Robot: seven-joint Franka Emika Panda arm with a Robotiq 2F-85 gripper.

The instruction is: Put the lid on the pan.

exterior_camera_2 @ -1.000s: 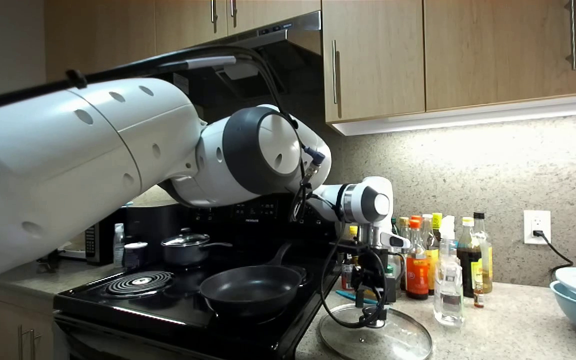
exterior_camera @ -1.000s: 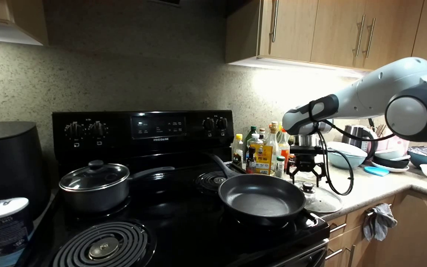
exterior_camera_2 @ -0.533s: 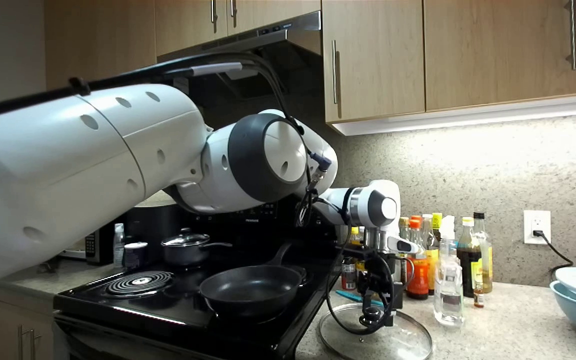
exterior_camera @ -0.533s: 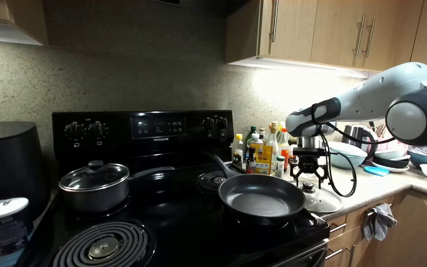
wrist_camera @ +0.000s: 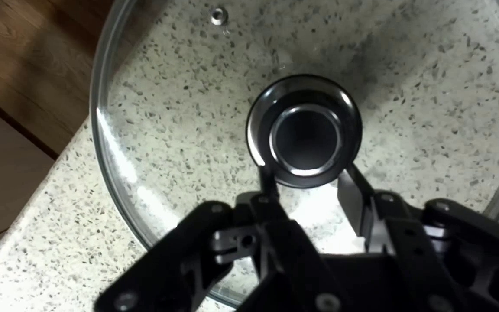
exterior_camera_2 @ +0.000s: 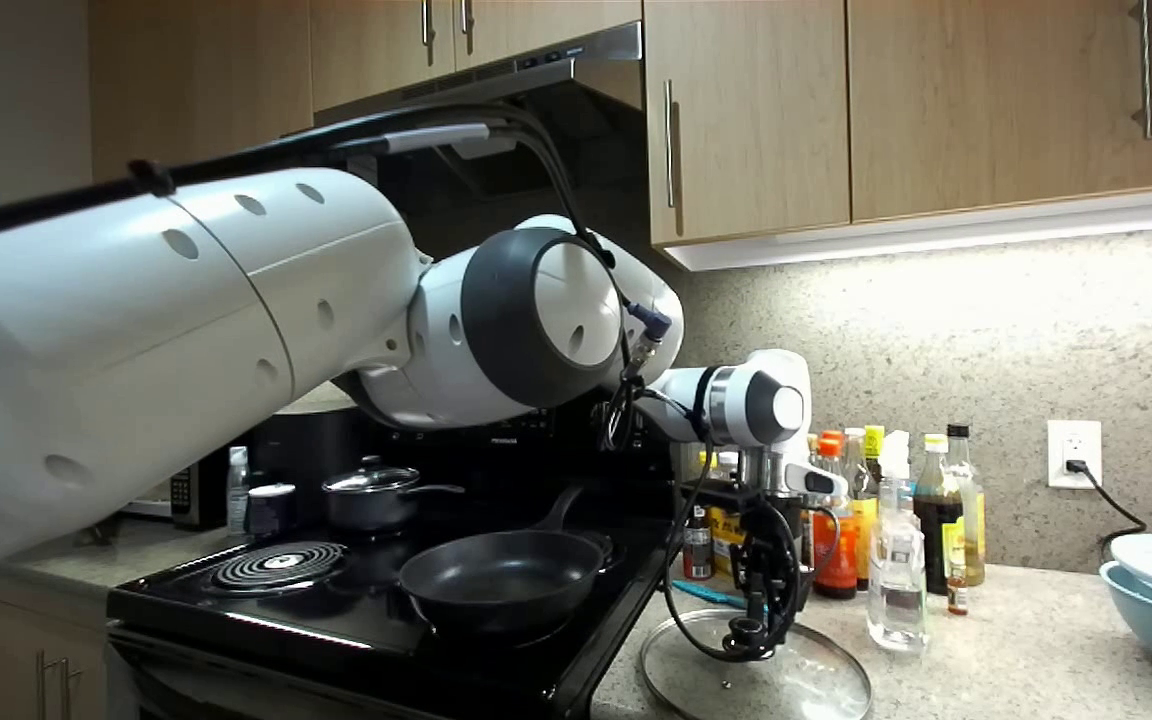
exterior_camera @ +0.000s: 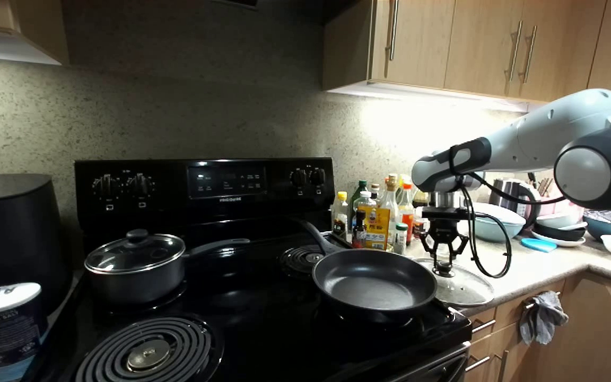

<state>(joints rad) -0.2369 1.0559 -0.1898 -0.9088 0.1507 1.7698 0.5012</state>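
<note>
The glass lid (wrist_camera: 228, 99) is gleaming smooth, the pan (exterior_camera: 374, 284) is looking matt, and the stove (exterior_camera: 268, 329) is shining glossy.

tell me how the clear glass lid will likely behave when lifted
The clear glass lid is probably stiff but breakable, being glass within a shiny rim. It may tilt, since it spreads wide around one small central knob. That knob's glossy, rounded surface could prove slippery.

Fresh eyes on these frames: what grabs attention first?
The big white robot arm, spanning much of an exterior view. Next, the wide black frying pan, uncovered on the stove. Then the clear glass lid filling most of the wrist view, over the counter, with the gripper closing on its knob.
</note>
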